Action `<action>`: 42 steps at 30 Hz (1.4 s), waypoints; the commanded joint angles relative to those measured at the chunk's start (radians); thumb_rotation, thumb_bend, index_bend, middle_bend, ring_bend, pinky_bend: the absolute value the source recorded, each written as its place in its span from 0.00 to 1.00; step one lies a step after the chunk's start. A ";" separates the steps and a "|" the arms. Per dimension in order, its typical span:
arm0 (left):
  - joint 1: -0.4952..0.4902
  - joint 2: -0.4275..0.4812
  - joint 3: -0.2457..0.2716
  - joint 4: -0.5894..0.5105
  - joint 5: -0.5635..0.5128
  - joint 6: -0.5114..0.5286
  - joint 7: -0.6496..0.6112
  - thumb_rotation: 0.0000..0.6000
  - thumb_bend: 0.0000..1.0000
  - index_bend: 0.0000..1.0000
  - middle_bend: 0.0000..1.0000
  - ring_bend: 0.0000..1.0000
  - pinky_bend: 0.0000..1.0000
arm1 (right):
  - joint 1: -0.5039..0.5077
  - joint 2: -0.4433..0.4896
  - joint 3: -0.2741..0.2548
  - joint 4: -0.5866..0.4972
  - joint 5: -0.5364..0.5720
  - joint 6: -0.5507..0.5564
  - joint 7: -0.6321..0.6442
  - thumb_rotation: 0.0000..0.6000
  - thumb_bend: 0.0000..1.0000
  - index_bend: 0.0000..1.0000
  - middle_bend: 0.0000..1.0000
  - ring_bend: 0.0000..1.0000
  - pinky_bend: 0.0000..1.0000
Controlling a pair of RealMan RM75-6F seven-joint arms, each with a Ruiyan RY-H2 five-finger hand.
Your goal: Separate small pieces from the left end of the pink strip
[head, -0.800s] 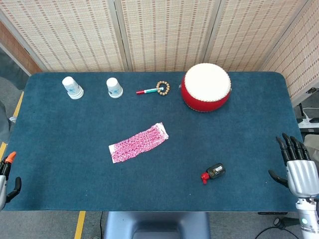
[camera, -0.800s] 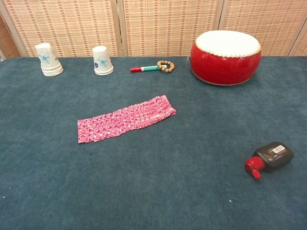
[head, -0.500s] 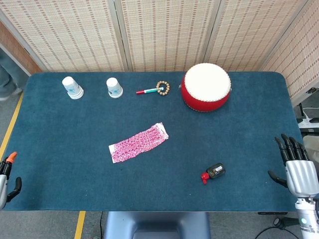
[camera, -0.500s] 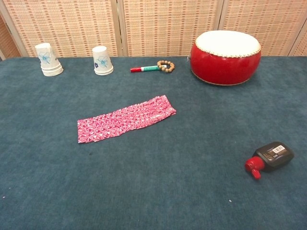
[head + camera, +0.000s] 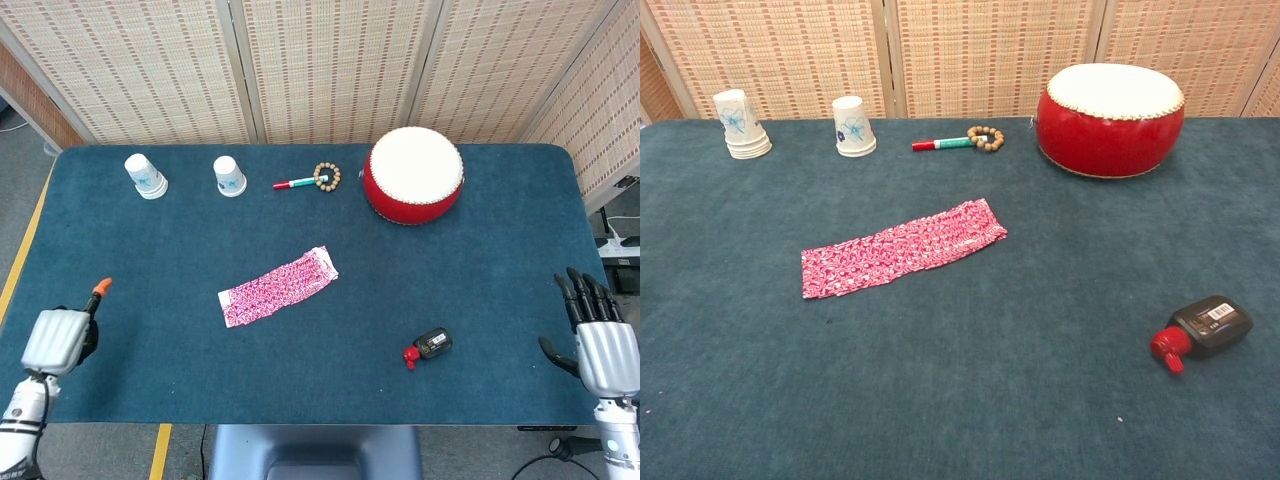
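Observation:
The pink strip (image 5: pixel 278 286) lies flat near the middle of the dark blue table (image 5: pixel 130 260), slanting up to the right; the chest view shows it too (image 5: pixel 903 246). Its left end (image 5: pixel 228 305) has nothing touching it. My left hand (image 5: pixel 60 340) hovers over the table's front left corner, well left of the strip, back plate up, an orange-tipped finger (image 5: pixel 100 287) pointing to the back right, nothing held. My right hand (image 5: pixel 600 340) stands at the front right edge with fingers straight and apart, empty. Neither hand appears in the chest view.
Two white paper cup stacks (image 5: pixel 146 176) (image 5: pixel 230 176) stand at the back left. A pen (image 5: pixel 297 183) with a bead ring (image 5: pixel 327 176) lies beside them. A red drum (image 5: pixel 413 175) sits at the back right. A black bottle with a red cap (image 5: pixel 430 345) lies front right.
My left hand has come down from the table's left edge and moved right over the front left corner. The right hand and the strip have barely moved.

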 commanded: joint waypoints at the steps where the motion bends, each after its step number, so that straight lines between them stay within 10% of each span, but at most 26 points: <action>1: -0.079 -0.035 -0.025 0.003 -0.066 -0.088 0.056 1.00 0.80 0.00 0.71 0.69 0.58 | -0.002 0.002 0.003 0.001 -0.009 0.014 0.016 1.00 0.19 0.00 0.00 0.00 0.13; 24: -0.239 -0.211 0.023 0.055 -0.160 -0.206 0.179 1.00 0.80 0.00 0.71 0.69 0.58 | 0.008 -0.002 0.004 0.012 0.001 -0.013 0.026 1.00 0.20 0.00 0.00 0.00 0.13; 42: -0.295 -0.309 0.068 0.107 -0.262 -0.242 0.222 1.00 0.80 0.00 0.71 0.69 0.59 | -0.001 -0.003 0.026 0.021 -0.006 0.039 0.044 1.00 0.75 0.00 0.00 0.00 0.13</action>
